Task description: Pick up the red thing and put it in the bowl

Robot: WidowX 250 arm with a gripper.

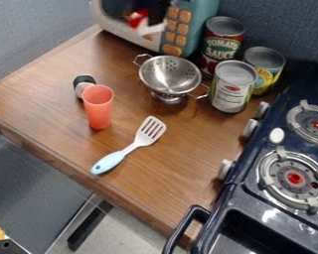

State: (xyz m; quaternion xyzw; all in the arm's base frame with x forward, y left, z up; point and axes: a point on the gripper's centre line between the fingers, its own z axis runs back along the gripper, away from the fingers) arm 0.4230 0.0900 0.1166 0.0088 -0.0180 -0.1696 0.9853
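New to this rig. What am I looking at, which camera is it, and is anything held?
The machine is one black robot arm with a two-finger gripper. The single picture comes from a fixed camera looking down at a slant on a wooden counter.

The red cup stands upright toward the left. The metal colander, farther back, is likely the "bowl". A slotted spatula lies nearer the camera. Three cans stand right of the colander, with a teal microwave behind and a stove at right.

Held: can't tell. A blurred dark, white and red patch by the microwave is too unclear to identify. The cup rests on the counter.
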